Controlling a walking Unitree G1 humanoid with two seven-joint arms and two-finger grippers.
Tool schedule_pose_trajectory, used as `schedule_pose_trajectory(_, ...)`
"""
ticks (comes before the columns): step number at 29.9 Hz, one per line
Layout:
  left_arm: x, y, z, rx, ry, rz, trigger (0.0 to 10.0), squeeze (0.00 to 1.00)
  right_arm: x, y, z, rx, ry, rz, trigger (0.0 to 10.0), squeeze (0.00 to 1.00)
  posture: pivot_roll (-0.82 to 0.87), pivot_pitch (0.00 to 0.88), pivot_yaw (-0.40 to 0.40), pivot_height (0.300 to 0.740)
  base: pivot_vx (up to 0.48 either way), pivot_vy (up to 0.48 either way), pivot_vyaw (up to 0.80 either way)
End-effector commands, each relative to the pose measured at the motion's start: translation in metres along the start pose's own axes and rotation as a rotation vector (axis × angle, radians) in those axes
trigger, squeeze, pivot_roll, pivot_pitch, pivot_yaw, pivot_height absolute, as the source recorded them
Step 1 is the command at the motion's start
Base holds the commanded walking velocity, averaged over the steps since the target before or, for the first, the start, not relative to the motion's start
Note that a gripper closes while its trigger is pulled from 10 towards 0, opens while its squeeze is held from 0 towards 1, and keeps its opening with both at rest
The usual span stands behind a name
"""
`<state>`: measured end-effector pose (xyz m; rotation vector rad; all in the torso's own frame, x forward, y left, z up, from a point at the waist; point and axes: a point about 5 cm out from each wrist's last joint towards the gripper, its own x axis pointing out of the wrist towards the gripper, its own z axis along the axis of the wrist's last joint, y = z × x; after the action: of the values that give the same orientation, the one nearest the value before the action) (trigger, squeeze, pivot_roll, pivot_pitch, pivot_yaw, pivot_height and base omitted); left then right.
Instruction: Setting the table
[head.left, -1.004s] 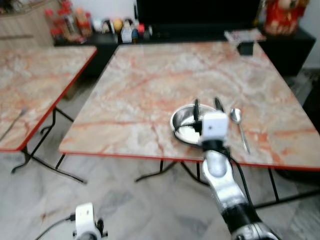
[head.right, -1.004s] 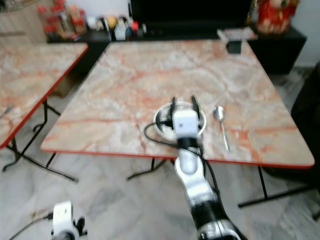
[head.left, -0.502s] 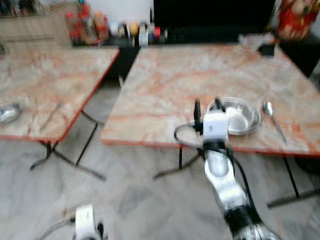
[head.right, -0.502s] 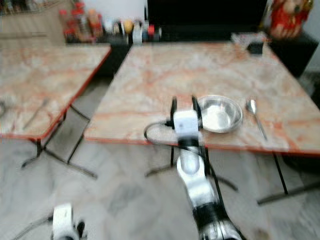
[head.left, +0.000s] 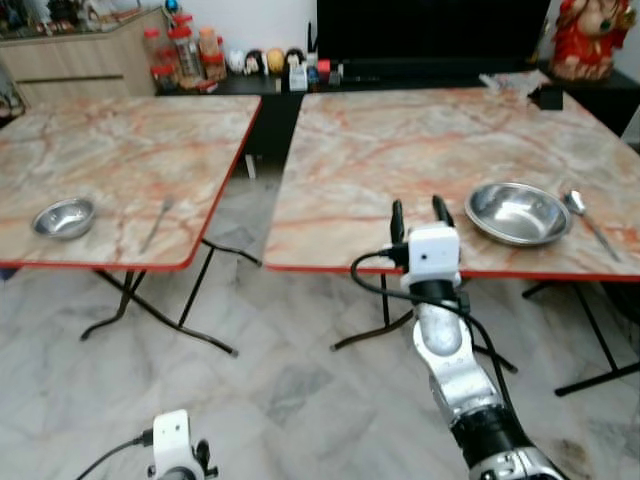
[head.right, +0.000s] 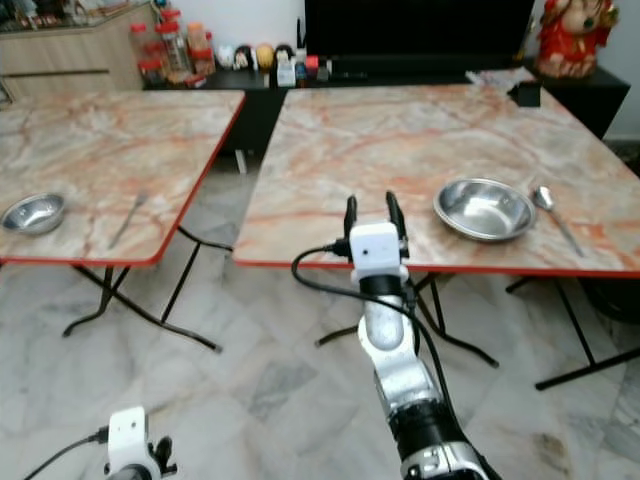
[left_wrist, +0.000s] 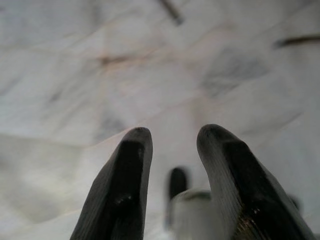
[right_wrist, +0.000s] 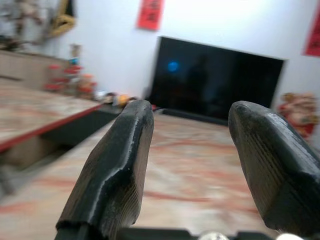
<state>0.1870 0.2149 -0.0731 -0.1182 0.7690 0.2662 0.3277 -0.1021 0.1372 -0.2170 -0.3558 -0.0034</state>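
Steel bowl (head.left: 517, 212), the larger one, sits on the right table (head.left: 400, 150) close to its near edge, empty, with a spoon (head.left: 588, 217) lying just beside it on the right, handle toward me. I read the bowl and spoon as one place setting.

My right gripper (head.left: 415, 211) is raised in front of that table's near edge, left of the bowl and apart from it, fingers pointing up and away. Jaws stand apart, nothing between them; the right wrist view confirms a wide gap between the two black fingers (right_wrist: 112, 172), looking across the marble top toward a dark TV screen (right_wrist: 215, 82).

Left table (head.left: 120, 160) carries a smaller steel bowl (head.left: 64, 216) near its near edge and a fork (head.left: 155, 222) to the right of it, well apart from it.

My left gripper (left_wrist: 172, 145) hangs low over the pale marble floor (head.left: 260, 390), jaws a little apart and empty.

Far side: a low dark cabinet (head.left: 250, 85) with jars and small figurines, a red figure (head.left: 583, 38) at far right.
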Motion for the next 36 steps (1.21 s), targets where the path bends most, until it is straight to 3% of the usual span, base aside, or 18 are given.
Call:
schedule_pose_trajectory(1, 0.001, 0.001, 0.003, 0.000, -0.011, 0.008, 10.0, 0.00, -0.001, -0.001, -0.008, 0.013, 0.043, 0.012, 10.0, 0.00, -0.04, 0.000, 0.043, 0.732, 0.000, 0.368, 0.00)
schedule_pose_trajectory(5, 0.001, 0.002, 0.003, 0.003, -0.011, 0.009, 10.0, 0.00, -0.007, 0.000, -0.025, 0.051, 0.137, 0.019, 10.0, 0.00, -0.03, 0.000, 0.047, 0.732, 0.000, 0.368, 0.00)
schedule_pose_trajectory(10, 0.001, 0.005, 0.003, 0.008, -0.012, 0.011, 10.0, 0.00, -0.029, -0.004, -0.062, 0.073, 0.332, 0.013, 10.0, 0.00, -0.02, 0.000, 0.045, 0.732, 0.000, 0.366, 0.00)
schedule_pose_trajectory(11, 0.001, 0.006, 0.004, 0.009, -0.014, 0.014, 10.0, 0.00, -0.042, -0.006, -0.079, 0.071, 0.428, 0.035, 10.0, 0.00, -0.02, 0.000, 0.044, 0.732, 0.000, 0.371, 0.00)
schedule_pose_trajectory(14, 0.001, 0.007, 0.005, 0.011, -0.015, 0.015, 10.0, 0.00, -0.065, -0.013, -0.102, 0.058, 0.564, 0.050, 10.0, 0.00, -0.02, 0.000, 0.046, 0.732, 0.000, 0.368, 0.00)
schedule_pose_trajectory(19, 0.001, 0.006, 0.005, 0.018, -0.014, 0.011, 10.0, 0.00, -0.093, -0.023, -0.125, 0.034, 0.720, 0.050, 10.0, 0.00, -0.02, 0.000, 0.048, 0.732, 0.000, 0.366, 0.00)
schedule_pose_trajectory(20, 0.001, 0.005, 0.005, 0.031, -0.016, 0.006, 10.0, 0.00, -0.106, -0.026, -0.133, 0.034, 0.787, 0.054, 10.0, 0.00, -0.02, 0.000, 0.049, 0.732, 0.000, 0.000, 0.00)
schedule_pose_trajectory(21, 0.001, 0.005, 0.005, 0.031, -0.016, 0.006, 10.0, 0.00, -0.106, -0.026, -0.133, 0.034, 0.787, 0.054, 10.0, 0.00, -0.02, 0.000, 0.049, 0.732, 0.000, 0.000, 0.00)
schedule_pose_trajectory(26, 0.001, 0.004, 0.005, 0.057, -0.009, 0.005, 10.0, 0.00, -0.140, -0.026, -0.149, 0.029, 0.957, 0.113, 10.0, 0.00, -0.02, 0.000, 0.054, 0.732, 0.000, 0.000, 0.00)
schedule_pose_trajectory(29, 0.002, 0.001, 0.006, 0.052, -0.007, 0.002, 10.0, 0.00, -0.162, -0.028, -0.157, 0.092, 1.064, 0.082, 10.0, 0.00, -0.01, 0.000, 0.054, 0.732, 0.000, 0.000, 0.00)
schedule_pose_trajectory(32, 0.002, 0.001, 0.005, 0.057, -0.004, 0.000, 10.0, 0.00, -0.170, -0.029, -0.160, 0.161, 1.114, 0.042, 10.0, 0.00, -0.01, 0.000, 0.054, 0.732, 0.000, 0.000, 0.00)
schedule_pose_trajectory(36, 0.001, 0.001, 0.002, 0.082, 0.013, 0.006, 10.0, 0.00, -0.179, -0.029, -0.162, 0.149, 1.158, 0.047, 10.0, 0.00, -0.02, 0.000, 0.058, 0.732, 0.173, 0.000, 0.00)
